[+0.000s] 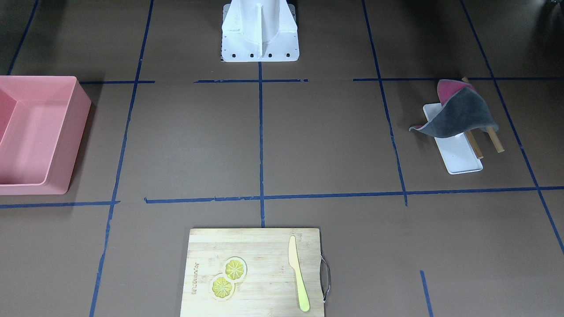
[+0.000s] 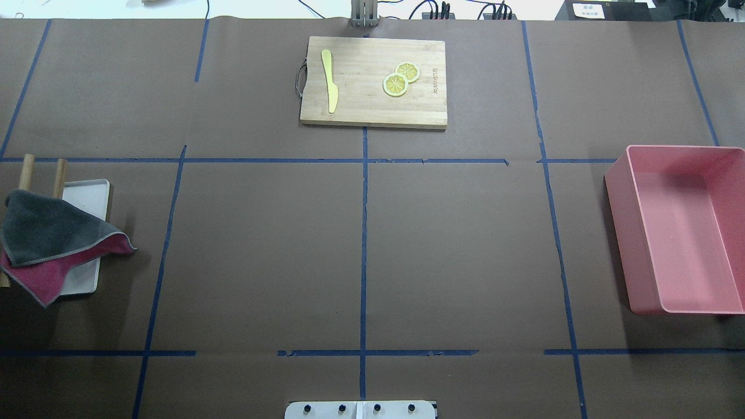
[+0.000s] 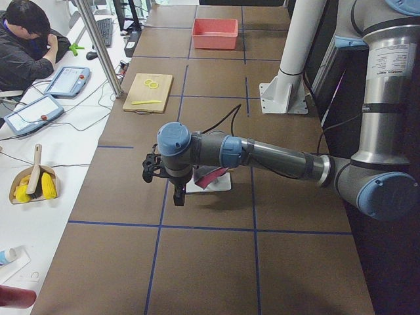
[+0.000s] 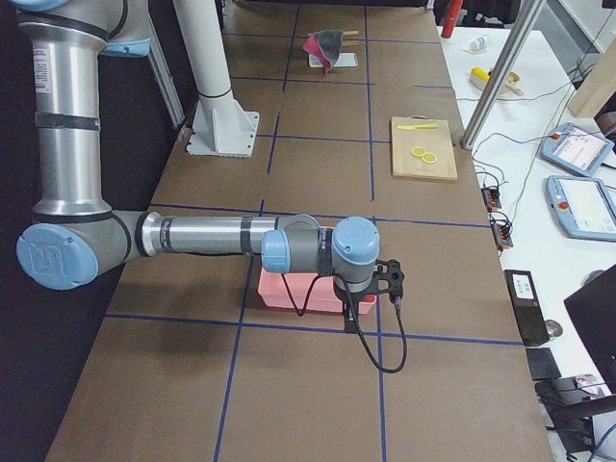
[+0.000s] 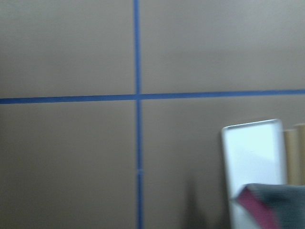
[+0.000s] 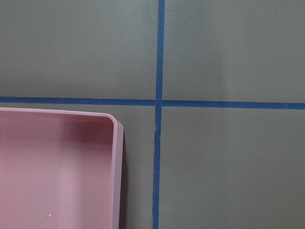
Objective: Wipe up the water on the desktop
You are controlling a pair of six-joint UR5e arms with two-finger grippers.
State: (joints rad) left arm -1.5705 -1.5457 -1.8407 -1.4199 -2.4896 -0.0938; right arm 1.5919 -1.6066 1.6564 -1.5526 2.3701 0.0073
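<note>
- The surface (image 2: 465, 244) fills my overhead view, matte dark brown and cut into rectangles by blue tape lines (image 2: 364, 233).
- At its left end a grey-and-red cloth (image 2: 52, 233) is draped over wooden rods (image 2: 25, 171) above a white tray (image 2: 87, 198).
- The left fingers (image 3: 178, 195) hang above the surface by that tray, pointing down. I can't tell how far apart they are, but they hold nothing.
- At the right end sits a pink bin (image 2: 675, 233). The right arm (image 4: 318, 252) is near it, but I can't tell how far apart the right fingers are.
- At the far edge a bamboo board (image 2: 372, 99) carries a yellow knife (image 2: 329, 81) and two lemon slices (image 2: 400, 78).
</note>
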